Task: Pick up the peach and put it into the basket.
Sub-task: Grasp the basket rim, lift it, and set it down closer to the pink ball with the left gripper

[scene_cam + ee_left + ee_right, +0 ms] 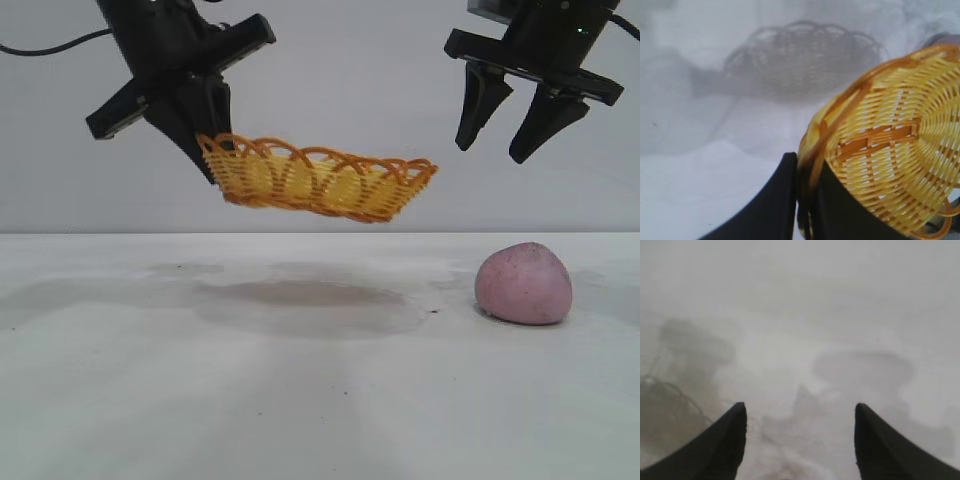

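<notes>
left gripper (205, 150) is clamped on the basket (320, 182) rim, holding it tilted in the air. i'd level it first. right gripper (510, 125) hangs open above the peach (524, 283), which sits untouched on the table (300, 400).

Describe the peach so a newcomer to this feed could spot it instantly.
On the white table, look to the exterior view's right, below the open right end effector. The peach lies there alone: a dull pink, speckled rounded lump, unlike the yellow woven basket held aloft.
</notes>
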{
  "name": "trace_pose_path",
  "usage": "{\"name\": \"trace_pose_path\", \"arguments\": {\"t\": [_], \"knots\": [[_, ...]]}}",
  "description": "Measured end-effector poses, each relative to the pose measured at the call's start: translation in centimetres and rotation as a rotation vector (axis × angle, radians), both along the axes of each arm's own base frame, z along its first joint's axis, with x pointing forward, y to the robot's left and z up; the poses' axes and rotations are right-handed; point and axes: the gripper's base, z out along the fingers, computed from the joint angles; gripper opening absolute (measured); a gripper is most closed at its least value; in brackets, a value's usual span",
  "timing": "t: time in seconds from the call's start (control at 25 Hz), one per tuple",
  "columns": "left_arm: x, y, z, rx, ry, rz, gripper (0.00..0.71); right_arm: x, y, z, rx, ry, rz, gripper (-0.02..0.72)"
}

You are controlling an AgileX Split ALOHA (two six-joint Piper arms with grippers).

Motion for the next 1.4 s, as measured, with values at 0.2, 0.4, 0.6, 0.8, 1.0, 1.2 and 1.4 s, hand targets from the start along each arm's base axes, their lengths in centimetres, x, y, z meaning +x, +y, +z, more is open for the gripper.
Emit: {"name": "trace_pose_path", "arguments": {"t": [0.2,0.4,0.6,0.8,1.0,1.2,1.4], "knots": [[-1.8,0.3,-2.0,-0.051,0.011,0.13,0.0,0.0,0.0,0.0,0.0,0.0,0.0,0.403],[-1.9,0.3,-3.8,-0.082,0.022,0.225,0.0,0.0,0.0,0.0,-0.002,-0.001,0.003,0.403],[-1.5,-0.3,-5.6,-0.135,0.072,0.281,0.0,0.0,0.0,0.0,-0.001,-0.001,0.003,0.403],[-1.7,-0.5,-6.8,-0.116,0.094,0.264,0.0,0.0,0.0,0.0,-0.001,0.0,0.003,0.403],[-1.7,-0.4,-6.9,-0.102,0.089,0.252,0.0,0.0,0.0,0.0,-0.001,0.0,0.003,0.403],[-1.7,-0.4,-6.9,-0.097,0.086,0.247,0.144,0.0,0.0,0.0,-0.001,0.0,0.003,0.403],[-2.0,-0.4,-6.9,-0.098,0.105,0.232,0.355,0.0,0.0,0.0,-0.001,0.0,0.003,0.403]]}}
